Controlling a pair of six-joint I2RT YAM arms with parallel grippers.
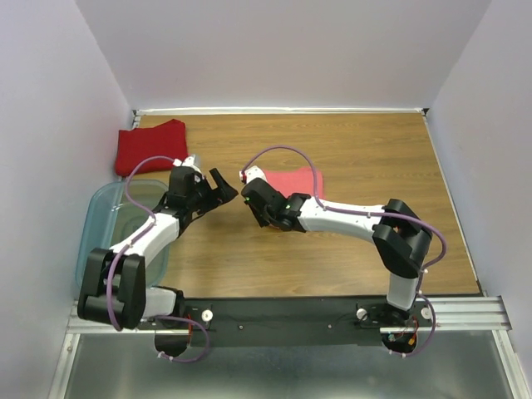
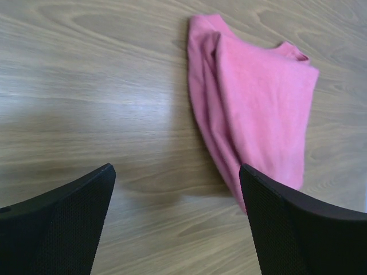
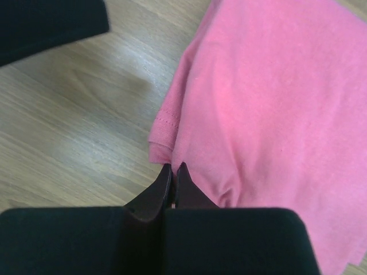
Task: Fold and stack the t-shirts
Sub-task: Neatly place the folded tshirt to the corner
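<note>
The right gripper [image 3: 174, 170] is pinched shut at the near edge of the salmon-pink t-shirt [image 3: 275, 97]; whether it has caught cloth is unclear. The left gripper [image 2: 176, 172] hangs wide open over the wood-grain table [image 2: 86, 86]. The deep red t-shirt [image 1: 150, 147] lies in the far-left corner, behind a clear bluish bin [image 1: 98, 218]. Pale walls [image 1: 283, 50] enclose three sides.

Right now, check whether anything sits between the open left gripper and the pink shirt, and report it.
Nothing visible does. In the left wrist view only bare table lies between the left gripper and the pink shirt. The right gripper, shut, sits at the shirt's edge and does not show in that view.
</note>
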